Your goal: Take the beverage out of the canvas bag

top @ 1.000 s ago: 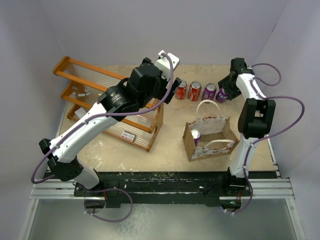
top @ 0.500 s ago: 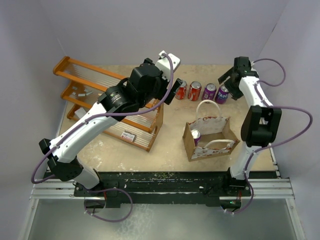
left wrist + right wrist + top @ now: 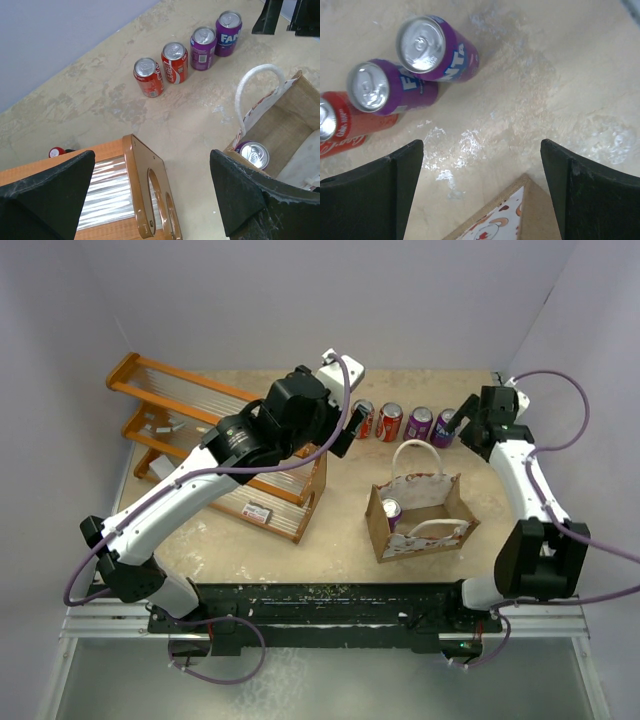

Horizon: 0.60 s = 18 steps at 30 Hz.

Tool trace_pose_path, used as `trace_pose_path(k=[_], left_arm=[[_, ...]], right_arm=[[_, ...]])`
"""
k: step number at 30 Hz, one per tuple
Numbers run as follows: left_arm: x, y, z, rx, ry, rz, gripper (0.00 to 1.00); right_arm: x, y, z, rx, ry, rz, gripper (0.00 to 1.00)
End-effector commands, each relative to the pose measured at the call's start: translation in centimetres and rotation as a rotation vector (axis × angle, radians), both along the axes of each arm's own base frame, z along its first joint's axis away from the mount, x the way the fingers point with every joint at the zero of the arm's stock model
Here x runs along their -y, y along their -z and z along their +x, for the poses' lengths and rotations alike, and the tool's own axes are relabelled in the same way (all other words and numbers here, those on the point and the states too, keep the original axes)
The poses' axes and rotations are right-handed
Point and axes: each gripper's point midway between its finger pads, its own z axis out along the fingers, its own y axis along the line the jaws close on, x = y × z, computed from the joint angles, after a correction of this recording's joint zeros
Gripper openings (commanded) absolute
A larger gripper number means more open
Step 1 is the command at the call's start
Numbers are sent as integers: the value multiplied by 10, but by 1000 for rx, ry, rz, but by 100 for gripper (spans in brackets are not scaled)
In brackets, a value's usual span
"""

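The canvas bag (image 3: 430, 532) stands upright near the table's middle, with its white handles up. One purple-topped beverage can (image 3: 392, 510) stands inside at its left end, also visible in the left wrist view (image 3: 253, 154). My right gripper (image 3: 470, 430) is open and empty. It hovers behind the bag's back right corner (image 3: 507, 220), just right of the purple cans (image 3: 437, 48). My left gripper (image 3: 348, 432) is open and empty above the rack's end panel (image 3: 145, 190), to the left of the bag (image 3: 280, 125).
Two red cans (image 3: 375, 421) and two purple cans (image 3: 432, 425) stand in a row behind the bag. A wooden rack (image 3: 220, 450) with clear shelves fills the left half of the table. White walls enclose the back and sides.
My right gripper opened off the rightmost purple can, which now stands in the row, and drew back to the right and toward the bag. The left gripper shifted slightly right.
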Motion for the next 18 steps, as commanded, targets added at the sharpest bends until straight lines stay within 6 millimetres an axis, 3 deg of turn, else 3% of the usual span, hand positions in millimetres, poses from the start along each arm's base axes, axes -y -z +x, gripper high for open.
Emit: trace_pose_path(k=[1,3,7,10,18], left_arm=[[3,-27,-12,31,26,-89,99],[4,-29,-16,26,35,-101,99],[8,-30,-24,-23,56,-145,99],[15,-29,-32,-58,97,-171,99],[4,-47,-53,-104,119,-259,99]], right_arm=[[12,-63,-3,167,-36,-128,100],[7,-74,-6,207,-47,-113,100],[-22,-85,-5,267,-147,7,100],[-38,-105,-6,314,-221,55,100],[-54,-146,-53,388,-267,101,100]])
